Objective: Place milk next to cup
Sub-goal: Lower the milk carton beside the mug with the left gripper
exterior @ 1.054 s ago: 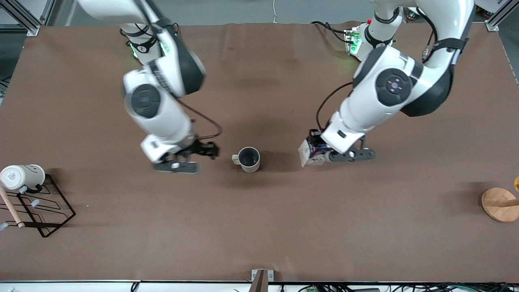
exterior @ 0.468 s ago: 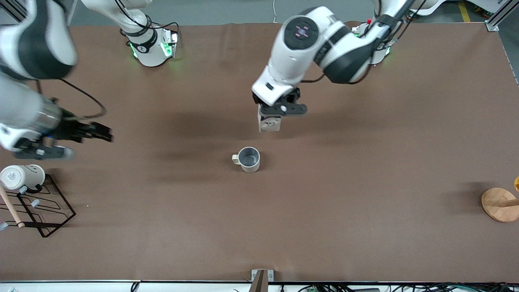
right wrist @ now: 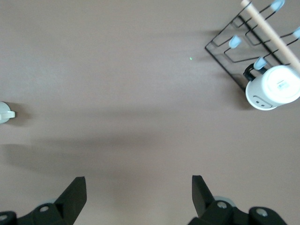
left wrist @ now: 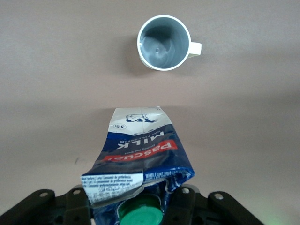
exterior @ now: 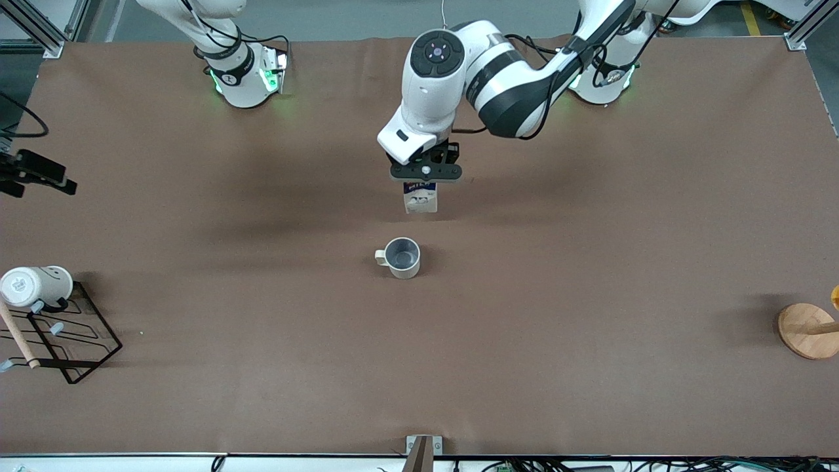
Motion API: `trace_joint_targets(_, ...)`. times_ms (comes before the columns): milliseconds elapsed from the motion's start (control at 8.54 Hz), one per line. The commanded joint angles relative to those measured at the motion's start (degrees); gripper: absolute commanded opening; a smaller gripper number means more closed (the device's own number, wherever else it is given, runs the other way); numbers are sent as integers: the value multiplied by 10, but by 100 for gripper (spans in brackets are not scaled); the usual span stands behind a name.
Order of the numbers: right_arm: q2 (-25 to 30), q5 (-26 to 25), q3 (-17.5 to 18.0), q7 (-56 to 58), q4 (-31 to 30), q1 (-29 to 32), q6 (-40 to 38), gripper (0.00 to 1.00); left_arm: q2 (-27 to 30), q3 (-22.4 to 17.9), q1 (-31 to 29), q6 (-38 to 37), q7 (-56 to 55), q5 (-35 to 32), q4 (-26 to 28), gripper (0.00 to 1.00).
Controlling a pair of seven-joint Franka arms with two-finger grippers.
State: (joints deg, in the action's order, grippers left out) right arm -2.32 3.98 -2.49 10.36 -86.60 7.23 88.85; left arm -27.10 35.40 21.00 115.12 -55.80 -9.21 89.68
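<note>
Holding the one small dark-blue and white milk carton (exterior: 420,198) by its green-capped top, the left gripper (exterior: 425,172) has its fingers closed on it over the middle of the brown worktop (exterior: 590,275). One small beige-grey cup (exterior: 400,257) stands near the carton. The right gripper (right wrist: 138,197), fingers spread wide and empty, is moving at the worktop's edge at the right arm's end, near one white mug (exterior: 36,286) on one black wire rack (exterior: 72,337).

The worktop (exterior: 590,295) wears a matt brown cloth-like cover; the milk (left wrist: 140,154) is crumpled glossy printed carton with a smooth green plastic cap; the cup (exterior: 402,257) looks smooth glazed ceramic; the rack (exterior: 72,341) is thin black wire.
</note>
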Motion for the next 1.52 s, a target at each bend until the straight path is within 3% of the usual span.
trace_joint_targets(0,-2,-21,11,-2,54,3,-21,99,-27,-2,18,25,1,-29,-13,50)
trace_joint_targets(234,-3,-34,15,-6,66,-7,-35,100,-58,-2,21,26,1,-53,-35,50)
trace_joint_targets(1288,-3,-38,16,-30,60,-45,-54,100,-120,-6,34,70,-5,-99,-37,50)
trace_joint_targets(1405,-3,-38,15,-36,56,-42,-54,100,-121,-6,38,72,-5,-103,-37,56)
